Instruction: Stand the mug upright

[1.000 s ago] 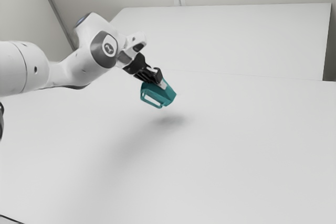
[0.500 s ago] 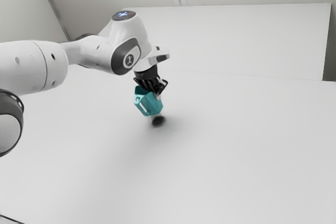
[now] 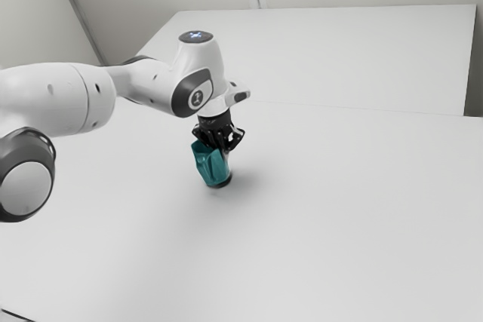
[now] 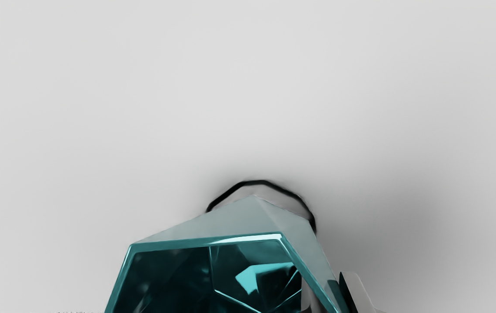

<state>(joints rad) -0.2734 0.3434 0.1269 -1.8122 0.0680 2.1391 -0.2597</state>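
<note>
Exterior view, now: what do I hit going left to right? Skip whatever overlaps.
Arm's round grey-and-white joint → teal mug → dark strip at the right edge.

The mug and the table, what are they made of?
The mug looks like glossy glazed ceramic or hard plastic; I can't tell which. Its teal rim and inside catch bright, sharp highlights. The table seems smooth and matte, perhaps painted or laminated board: it is plain pale grey, with soft shadows and no sharp reflections.
</note>
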